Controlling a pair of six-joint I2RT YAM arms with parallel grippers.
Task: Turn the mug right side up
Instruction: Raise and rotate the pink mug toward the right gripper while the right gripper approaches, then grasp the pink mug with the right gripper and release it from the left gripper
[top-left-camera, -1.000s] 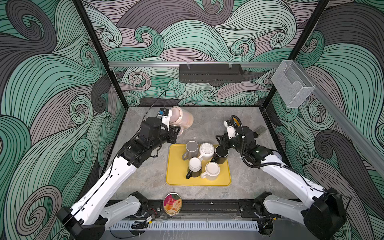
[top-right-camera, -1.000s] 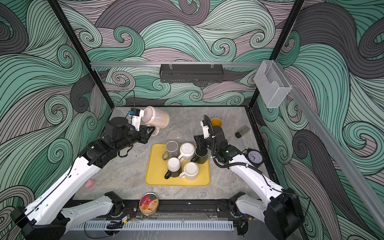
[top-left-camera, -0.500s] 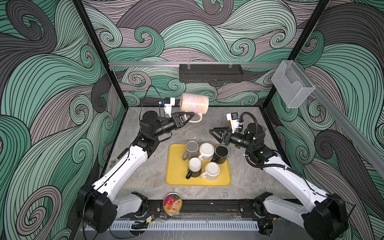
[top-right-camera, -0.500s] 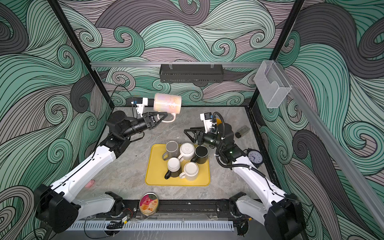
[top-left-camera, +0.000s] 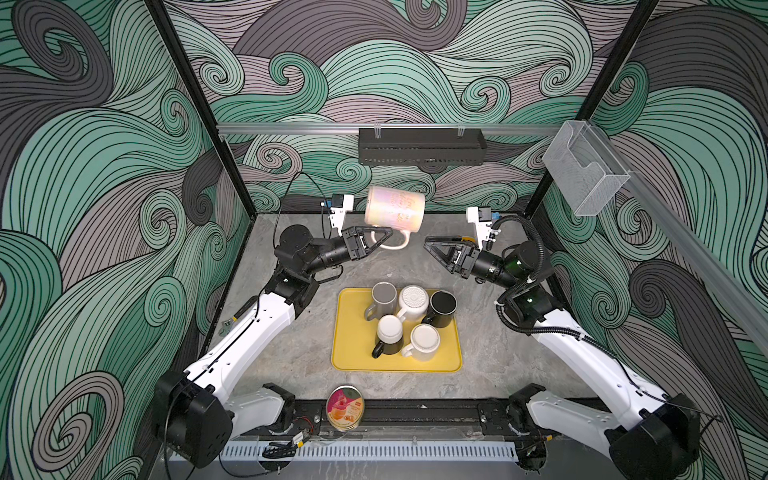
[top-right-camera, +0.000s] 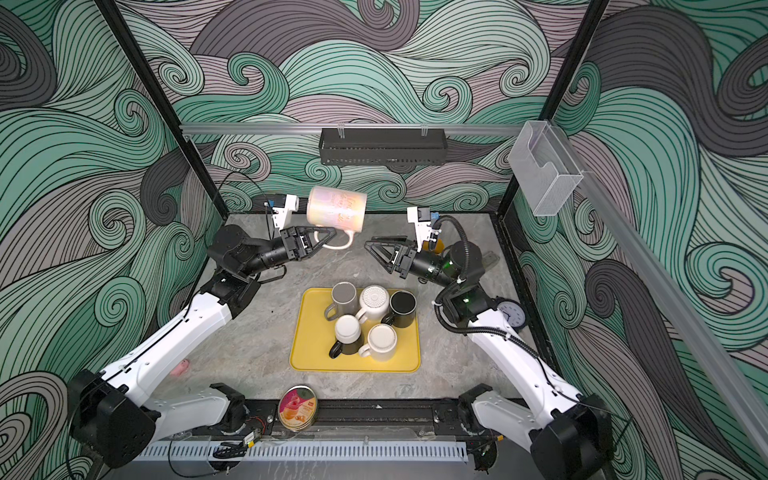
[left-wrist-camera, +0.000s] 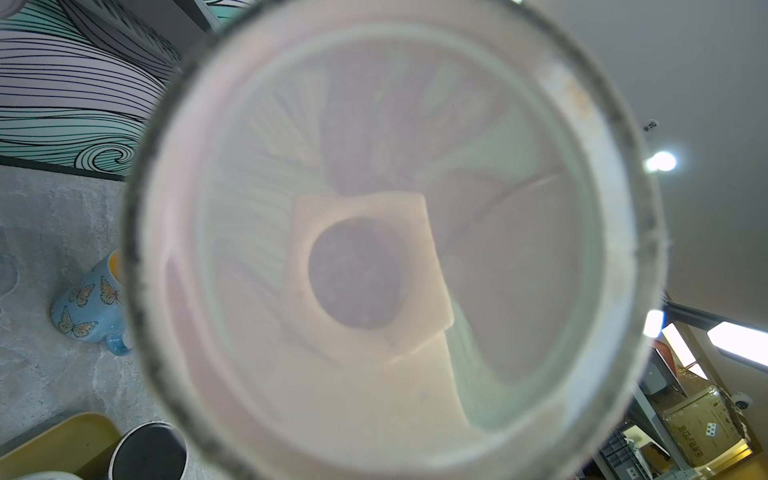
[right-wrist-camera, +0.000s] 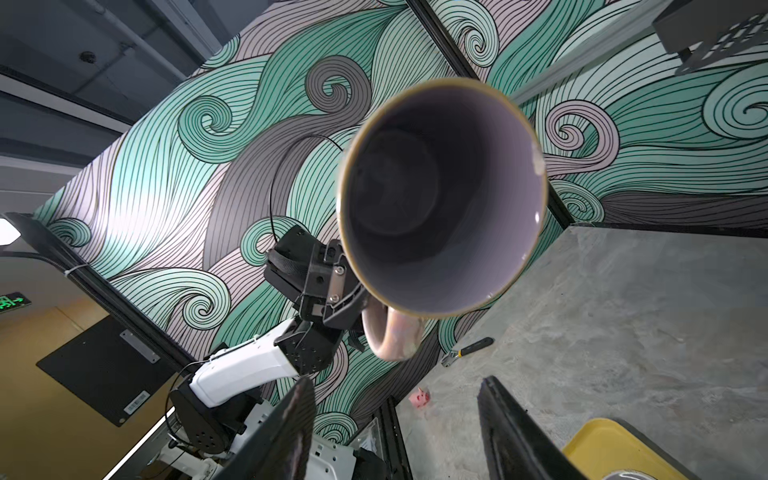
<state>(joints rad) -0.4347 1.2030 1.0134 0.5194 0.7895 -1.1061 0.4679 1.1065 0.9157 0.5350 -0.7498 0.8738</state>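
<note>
a round tin (top-left-camera: 345, 407) lay at the near edge of the grey table (top-left-camera: 291, 353). just behind it sat a yellow tray (top-left-camera: 351, 347) with 5 mugs (top-left-camera: 412, 300) packed close together.

beyond the tray, the 2 arms faced each other over the table. the left gripper (top-left-camera: 385, 237) was clamped on the handle of the pink mug (top-left-camera: 395, 212) — the mug hung in the air above the far part of the table. it lay on its side, with its handle underneath, its base toward the left arm and its open mouth toward the right arm. the right gripper (top-left-camera: 434, 251) hovered near that mouth without touching it. its fingers (right-wrist-camera: 299, 419) were spread wide, with nothing between them.

in the right wrist view the pink mug's dark inside faced the lens. in the left wrist view its base filled most of the frame, and a blue butterfly mug (left-wrist-camera: 89, 305) rested on the table past it.

farthest back, a black shelf (top-left-camera: 422, 145) hung on the swirl-patterned wall.
</note>
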